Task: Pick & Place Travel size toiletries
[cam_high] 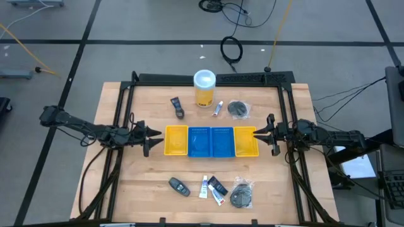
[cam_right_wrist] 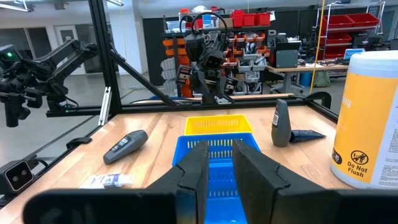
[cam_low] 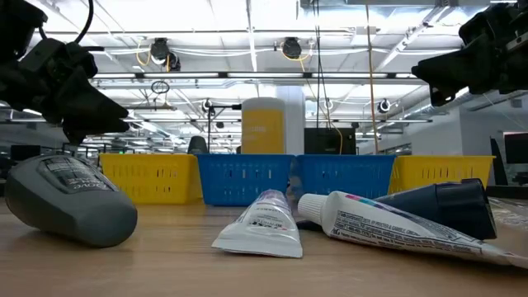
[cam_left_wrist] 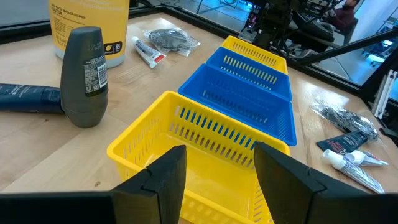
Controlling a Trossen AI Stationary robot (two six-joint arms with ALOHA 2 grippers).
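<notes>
Nothing is in hand yet: this looks like the pause before the first pick. Left claw (cam_high: 153,133) hangs released at one end of the tray row (cam_high: 211,141), its fingers parted over the yellow tray. Right claw (cam_high: 262,134), at the other end, holds nothing, its fingers nearly together. Toiletries lie in two groups on the bench (cam_high: 113,189): small white tubes (cam_high: 204,186), a dark tube (cam_high: 218,186), a grey oval piece (cam_high: 178,186), wrapped black discs (cam_high: 241,195). Next, I judge, one arm must reach out and descend on one.
</notes>
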